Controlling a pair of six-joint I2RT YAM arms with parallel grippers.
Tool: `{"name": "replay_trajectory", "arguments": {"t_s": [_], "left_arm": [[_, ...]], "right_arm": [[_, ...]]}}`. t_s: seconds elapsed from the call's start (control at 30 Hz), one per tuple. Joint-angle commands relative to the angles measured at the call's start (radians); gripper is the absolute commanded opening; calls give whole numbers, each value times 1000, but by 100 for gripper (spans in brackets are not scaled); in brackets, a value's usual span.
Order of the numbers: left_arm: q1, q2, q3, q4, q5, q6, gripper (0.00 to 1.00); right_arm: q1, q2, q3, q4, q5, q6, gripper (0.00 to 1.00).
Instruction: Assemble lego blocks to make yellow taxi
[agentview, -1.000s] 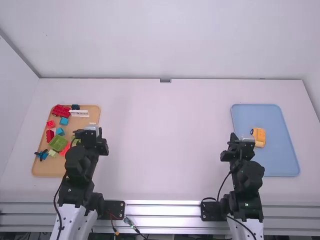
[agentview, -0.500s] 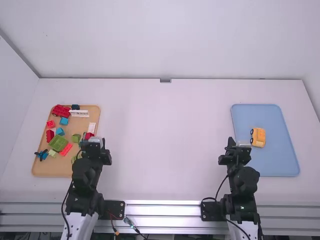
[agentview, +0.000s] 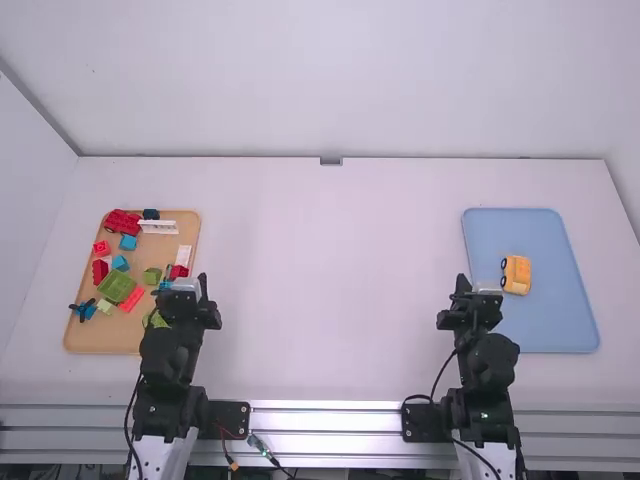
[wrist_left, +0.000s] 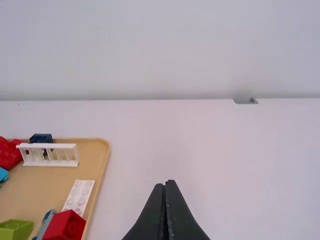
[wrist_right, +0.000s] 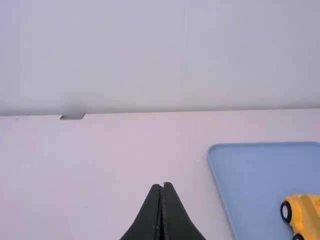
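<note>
My left gripper (agentview: 186, 285) is held over the right edge of the tan tray in the high view; in the left wrist view the left gripper (wrist_left: 165, 183) is shut with nothing in it. By the left edge of the blue tray is my right gripper (agentview: 476, 290); the right wrist view has the right gripper (wrist_right: 162, 185) shut and holding nothing. A yellow car (agentview: 516, 275) with black wheels lies on the blue tray, and it shows as the yellow car (wrist_right: 303, 216) at the right in the right wrist view.
The tan tray (agentview: 90, 341) at the left holds several red, green, blue and white blocks, among them a white railing piece (agentview: 158, 227) and a green block (agentview: 117, 286). At the right lies the blue tray (agentview: 555, 330). Walls bound the table's back.
Both arms have drawn back toward their bases. The left gripper has moved down the picture, uncovering blocks. The right gripper has shifted slightly down the picture, away from the car.
</note>
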Motion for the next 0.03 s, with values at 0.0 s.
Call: {"name": "replay_trajectory", "arguments": {"t_s": [0.0], "left_arm": [[-3, -10, -12, -1, 3, 1, 0]], "right_arm": [[3, -9, -13, -4, 2, 3, 0]]}}
